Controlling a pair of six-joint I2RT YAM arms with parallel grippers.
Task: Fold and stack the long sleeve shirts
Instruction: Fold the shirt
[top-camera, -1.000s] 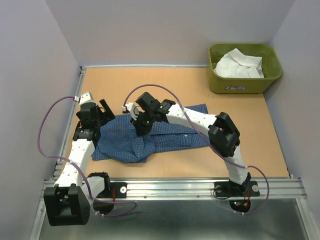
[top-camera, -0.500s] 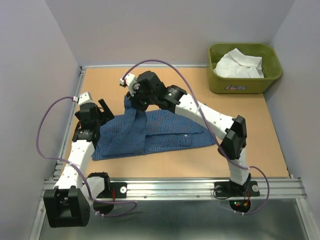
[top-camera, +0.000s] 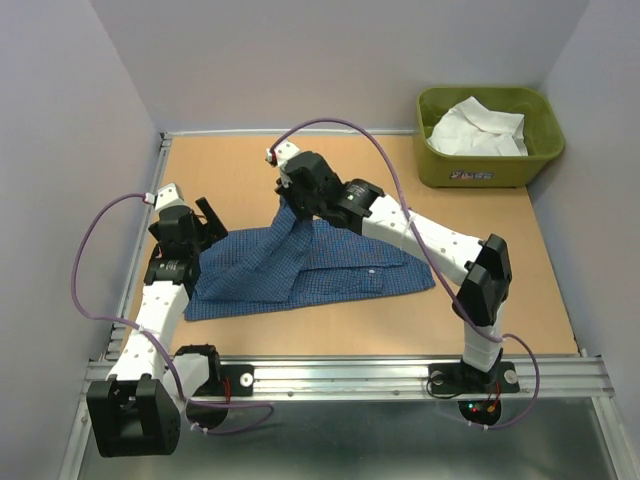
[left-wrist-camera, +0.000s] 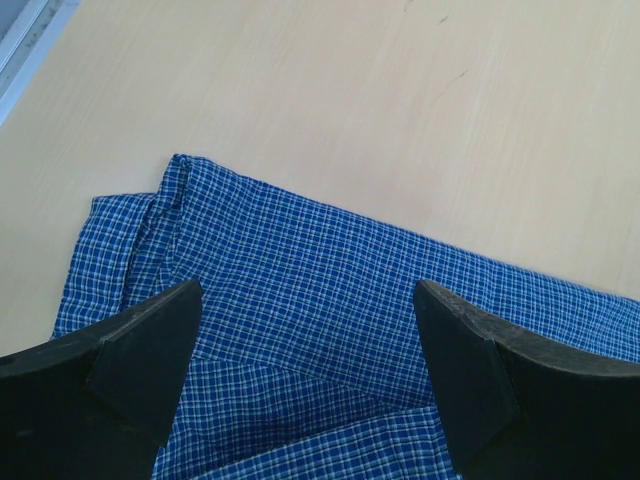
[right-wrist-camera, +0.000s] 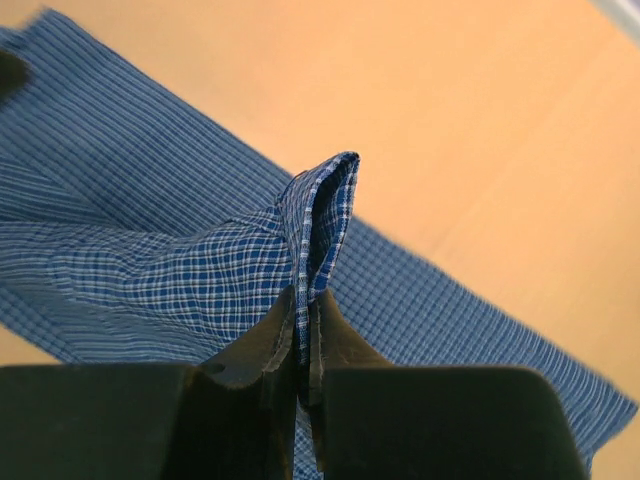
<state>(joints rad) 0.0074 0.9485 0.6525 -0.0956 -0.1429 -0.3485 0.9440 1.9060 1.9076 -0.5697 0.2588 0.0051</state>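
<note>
On my right wrist feed, the right jaws are pressed together on a narrow fold of the blue shirt (right-wrist-camera: 150, 250). The two fingers (right-wrist-camera: 250, 360) meet on the cloth with no gap showing. The pinched fold stands up just past their tips, and the rest of the check fabric falls away beneath them onto the bench (right-wrist-camera: 480, 120).

From the overhead camera, the right jaws hang above the bench over the shirt's far edge. The fabric is drawn up to them in a tent-like peak. Below the peak, the body of the shirt lies flat, spreading to either side and back toward the arm bases.

The left jaws are spread as wide as I see them go, with nothing held between them. They sit at the left end of the same shirt. On the left wrist feed, check cloth fills the space under and between the fingers (left-wrist-camera: 140, 360), and a rolled edge of fabric lies just beyond the tips, with bare bench past it. The tips do not touch the cloth.

The white shirt (top-camera: 478, 125) lies crumpled inside the olive-green tub (top-camera: 480, 172). That tub is well apart from both sets of jaws, beyond and to the right of the right pair.
</note>
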